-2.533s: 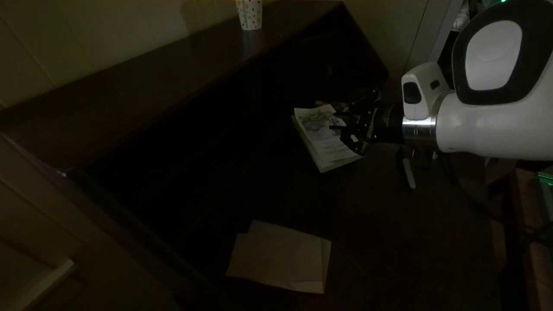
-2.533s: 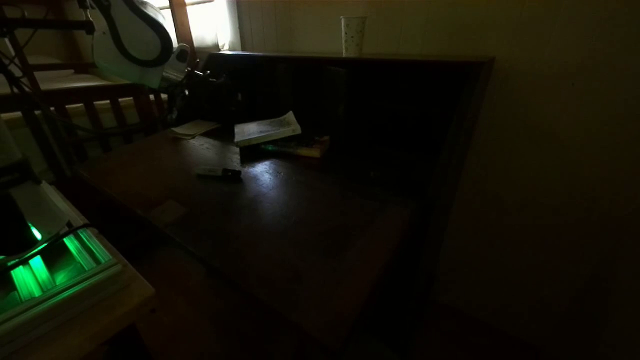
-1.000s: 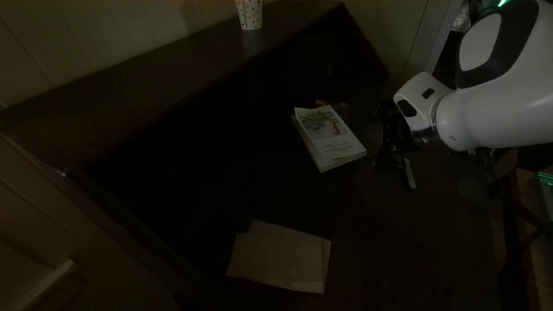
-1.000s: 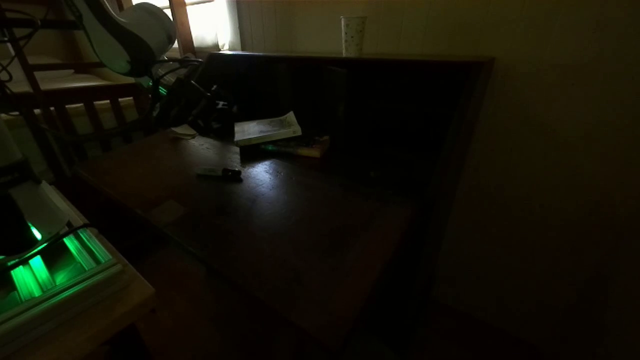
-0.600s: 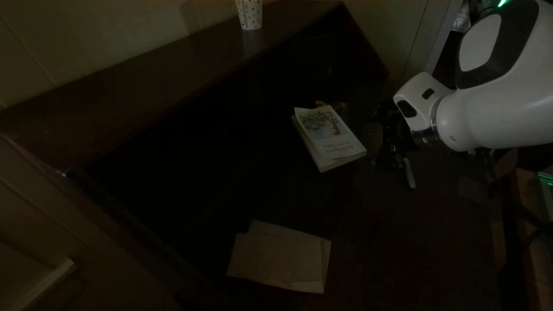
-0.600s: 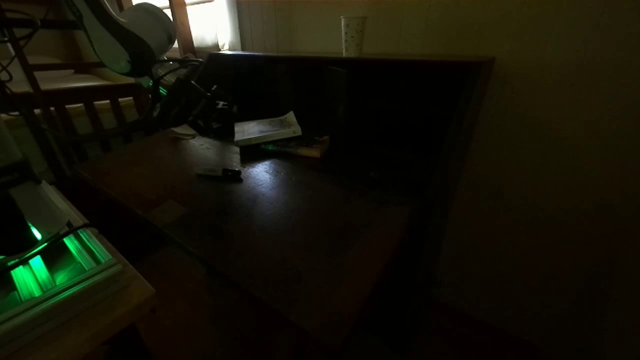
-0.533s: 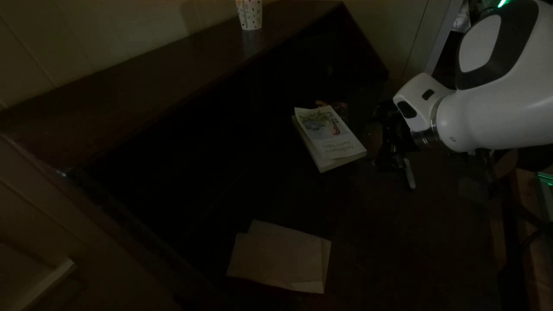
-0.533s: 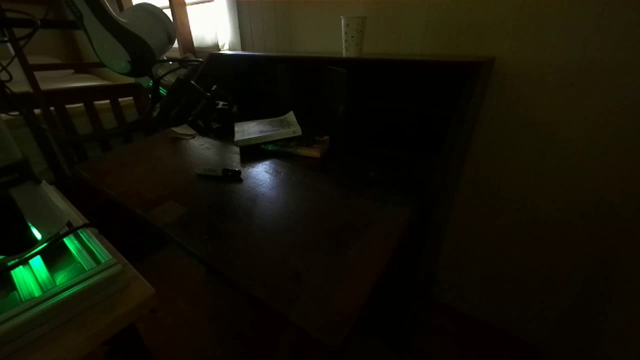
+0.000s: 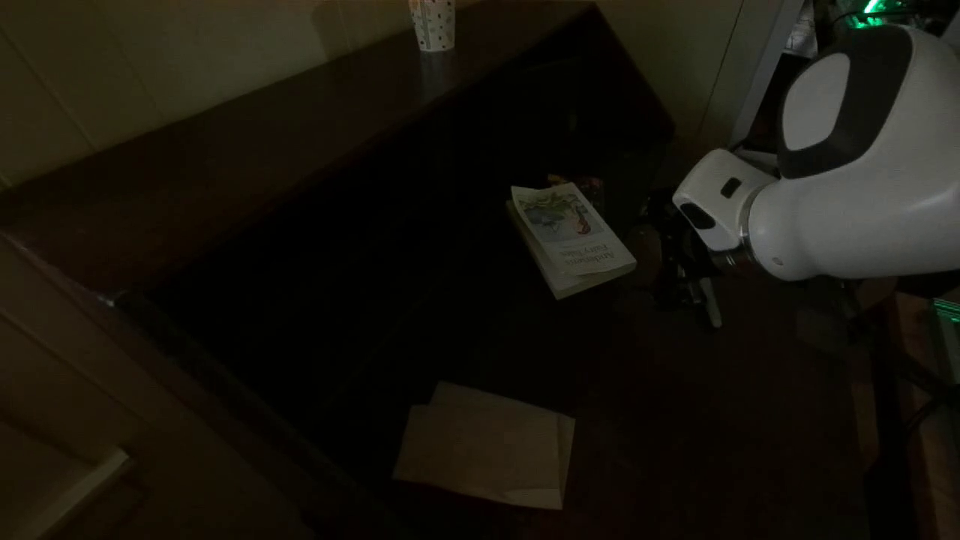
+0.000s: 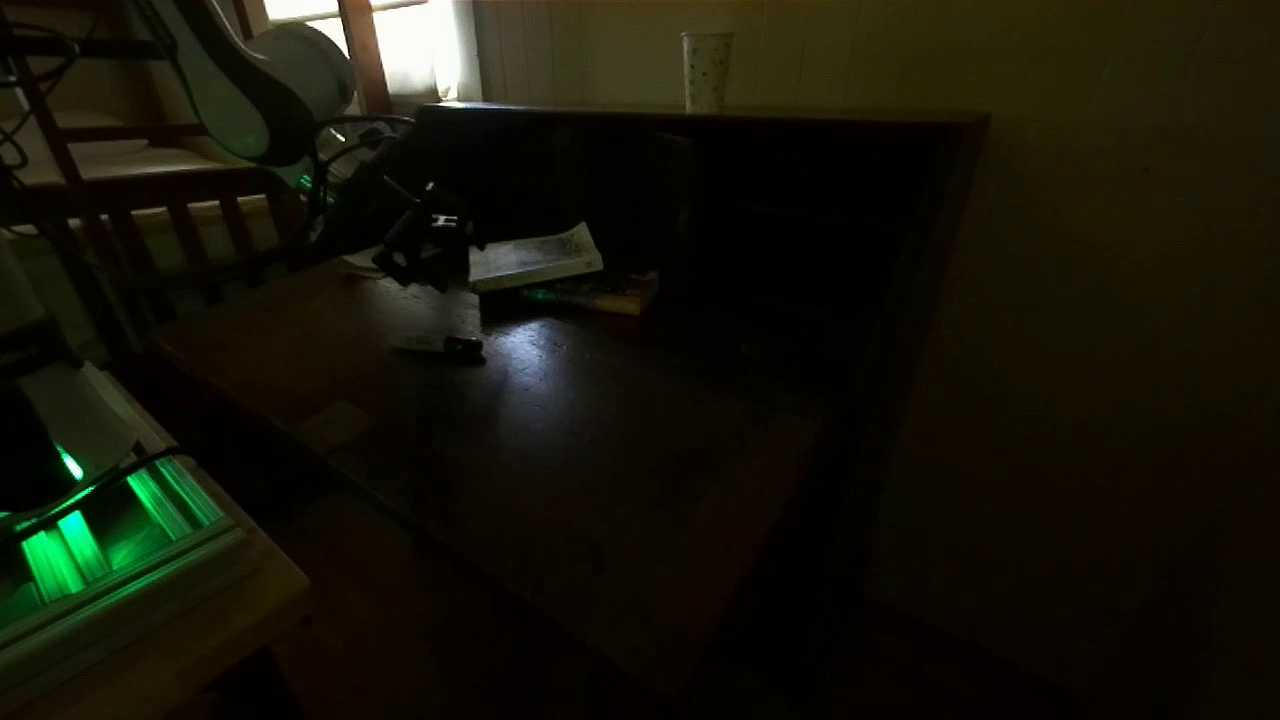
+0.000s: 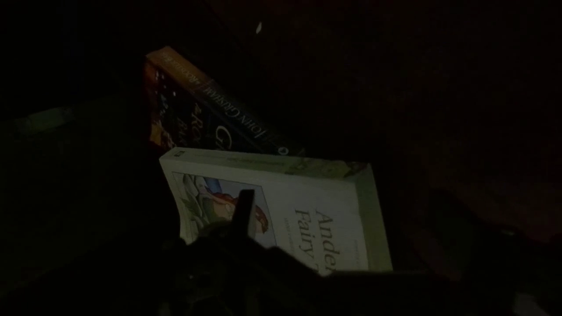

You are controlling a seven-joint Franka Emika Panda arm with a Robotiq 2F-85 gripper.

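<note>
Fairy-tale book (image 9: 571, 229) tilts across a darker book (image 11: 204, 109) on the glare-patched desk (image 10: 560, 440), before a dim panelled wall (image 10: 600, 55) and bright window (image 10: 408, 50); the gripper (image 10: 435, 265) hangs nearby, jaws spread wide, holding nothing.

My gripper (image 10: 432, 262) is black, while my arm (image 9: 870, 225) is white, with dark grey bordering a pale grey oval. I see the fairy-tale book (image 11: 298, 195) in white and pale green, illustrated in greens, blue and red. The Grisham book (image 11: 202, 103) is dark, turning orange and reddish at one end, and is lettered in pale tones. The marker (image 10: 437, 346) is whitish, black at one end, the papers (image 9: 484, 450) plain tan, the cup (image 10: 706, 72) white with small dark spots, the desk (image 10: 560, 460) dark brown, the wall (image 9: 225, 52) beige.
</note>
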